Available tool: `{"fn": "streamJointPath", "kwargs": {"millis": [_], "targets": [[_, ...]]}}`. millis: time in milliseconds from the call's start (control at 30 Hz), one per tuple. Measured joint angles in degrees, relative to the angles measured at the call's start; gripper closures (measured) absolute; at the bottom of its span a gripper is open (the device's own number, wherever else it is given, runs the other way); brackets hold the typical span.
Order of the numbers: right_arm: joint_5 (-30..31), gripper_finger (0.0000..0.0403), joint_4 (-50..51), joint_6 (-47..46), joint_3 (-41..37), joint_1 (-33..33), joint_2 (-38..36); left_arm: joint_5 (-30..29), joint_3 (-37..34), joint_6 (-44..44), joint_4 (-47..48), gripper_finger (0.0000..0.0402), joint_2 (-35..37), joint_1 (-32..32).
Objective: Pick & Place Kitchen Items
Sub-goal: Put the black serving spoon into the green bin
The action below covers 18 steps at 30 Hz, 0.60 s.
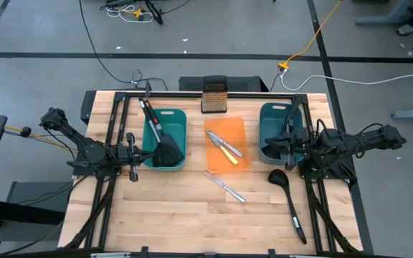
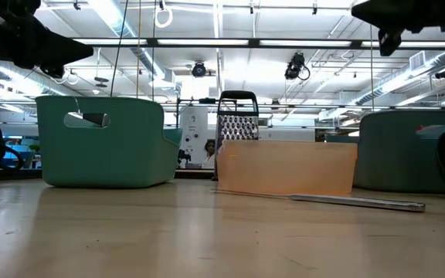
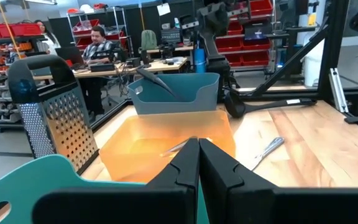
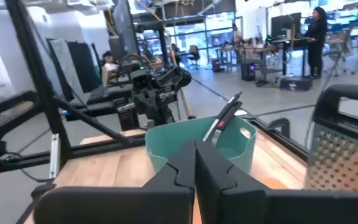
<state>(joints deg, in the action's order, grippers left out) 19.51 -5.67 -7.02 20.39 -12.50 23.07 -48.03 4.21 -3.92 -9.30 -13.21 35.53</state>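
left gripper (image 3: pixel 197 163): fingers closed, empty, beside left teal bin (image 1: pixel 165 136) | right gripper (image 4: pixel 194 167): fingers closed, empty, over right teal bin (image 1: pixel 278 129) | ladle (image 1: pixel 288 201): flat on tabletop (image 1: pixel 185 215)

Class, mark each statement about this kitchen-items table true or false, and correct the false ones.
1. A spatula stands in the left bin. True.
2. The ladle on the table lies inside the orange tray. False: it lies on the bare wood near the right gripper, outside the tray.
3. The yellow-handled knife lies in the orange tray. True.
4. The grater stands inside the right bin. False: it stands on the table behind the tray, between the bins.
5. One silver knife lies on the table in front of the tray. True.
6. The left gripper holds a knife. False: its fingers are shut on nothing.
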Motion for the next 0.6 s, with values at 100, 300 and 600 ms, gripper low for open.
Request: {"fn": "streamJointPath", "kwargs": {"millis": [100,300,600], "targets": [[-0.2,0.0399,-0.6,1.7,-2.2,-0.9,-1.6,0.0,0.0,0.0,0.5,0.0386,0.0,0.0],[-0.4,0.0400,-1.3,2.0,-3.9,-1.3,-5.0,-1.4,0.0,0.3,1.3,0.0386,0.0,0.0],[-4.4,0.0401,0.4,0.4,-3.8,-1.4,-4.9,-1.4,0.0,0.0,1.3,0.0386,0.0,0.0]]}}
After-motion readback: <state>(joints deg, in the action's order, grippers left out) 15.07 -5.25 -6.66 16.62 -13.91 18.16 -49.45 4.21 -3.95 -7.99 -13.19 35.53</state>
